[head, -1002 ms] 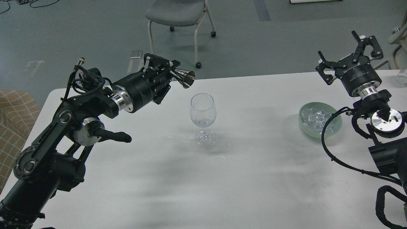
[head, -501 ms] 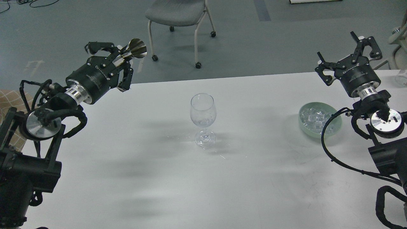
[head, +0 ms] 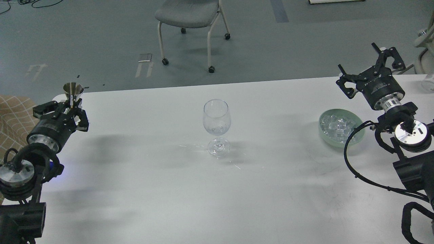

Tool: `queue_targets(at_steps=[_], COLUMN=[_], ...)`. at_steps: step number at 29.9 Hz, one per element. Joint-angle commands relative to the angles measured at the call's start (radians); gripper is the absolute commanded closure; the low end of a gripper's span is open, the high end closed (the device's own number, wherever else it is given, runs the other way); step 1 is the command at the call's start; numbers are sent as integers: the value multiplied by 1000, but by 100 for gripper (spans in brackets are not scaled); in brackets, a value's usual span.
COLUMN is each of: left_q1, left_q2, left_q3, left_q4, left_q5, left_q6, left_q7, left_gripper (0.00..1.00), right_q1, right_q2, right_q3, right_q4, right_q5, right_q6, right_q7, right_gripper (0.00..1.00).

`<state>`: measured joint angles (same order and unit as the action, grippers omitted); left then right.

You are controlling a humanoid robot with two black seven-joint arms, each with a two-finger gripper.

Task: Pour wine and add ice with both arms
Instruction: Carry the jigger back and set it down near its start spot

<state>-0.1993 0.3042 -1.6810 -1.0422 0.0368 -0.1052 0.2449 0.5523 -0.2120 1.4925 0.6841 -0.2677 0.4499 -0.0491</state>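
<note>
- A white surface (head: 257, 189) fills most of the view; beyond its far edge lie a grey floor and a grey wheeled chair (head: 190, 17).
- A clear stemmed wine glass (head: 217, 127) stands upright near the middle of the surface, well apart from both arms.
- The left end effector (head: 67, 108) sits over the far left corner of the surface, pinching a small shiny metal measuring cup (head: 73, 90) by its narrow waist; the cup stands upright with its flared mouth up.
- The ice (head: 335, 126), a heap of small clear cubes, lies in a pale green bowl (head: 354, 139) at the right side of the surface.
- The right end effector (head: 371, 69) hangs just beyond the bowl, toward the far right edge, its black fingers spread apart and holding nothing.
- A black cable (head: 349, 149) from the right arm curves across the near right rim of the bowl.
- A tan checked cushion (head: 13, 112) shows at the left edge, past the surface.
</note>
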Motion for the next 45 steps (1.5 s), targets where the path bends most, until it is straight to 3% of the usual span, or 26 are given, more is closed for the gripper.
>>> queue_targets(at_steps=[1,8,9,11,19,21,22,37,39,43,45], left_q1=[9,-52,-55,-57,-63,-63,-65,-69,-71,-71,-71], left_q2=[-28,-51,-53,-53,-59,-60,-59,-59,-57,-59,-57], left_q3=[3,9,9,9,12,12,12,12,12,14,15], left_q4=[57,194,209,218,217,206,208,208,208,206,205], left_q5=[-12,-12,-12,-12,-11,-11,-11,-11,-11,-9,-8], left_q6=[-50,-53,-50,-50,-54,-53,-53,-53,-53,-53,-53], left_q7=[-32,-36,-38,-38,-36,-36,-36,-38,-38,-38,-38], left_gripper=[100,100,93,89,85,71,69,57,51,30,27], right_q1=[3,-2,-3,-5,-12,-14,-12,-5,-5,-9,-11], right_q2=[2,2,2,2,2,2,2,3,2,2,0], right_q3=[0,-1,-1,-1,0,-1,-1,-1,-1,0,-1], right_q4=[0,3,3,3,2,2,0,0,0,0,0], right_q5=[-25,-25,-25,-25,-25,-25,-25,-25,-25,-25,-25], right_q6=[0,-7,-7,-7,-10,-8,-8,-8,-8,-8,-8], right_q7=[0,2,2,0,2,2,2,0,2,2,2], right_gripper=[0,0,0,0,0,0,0,0,0,0,0])
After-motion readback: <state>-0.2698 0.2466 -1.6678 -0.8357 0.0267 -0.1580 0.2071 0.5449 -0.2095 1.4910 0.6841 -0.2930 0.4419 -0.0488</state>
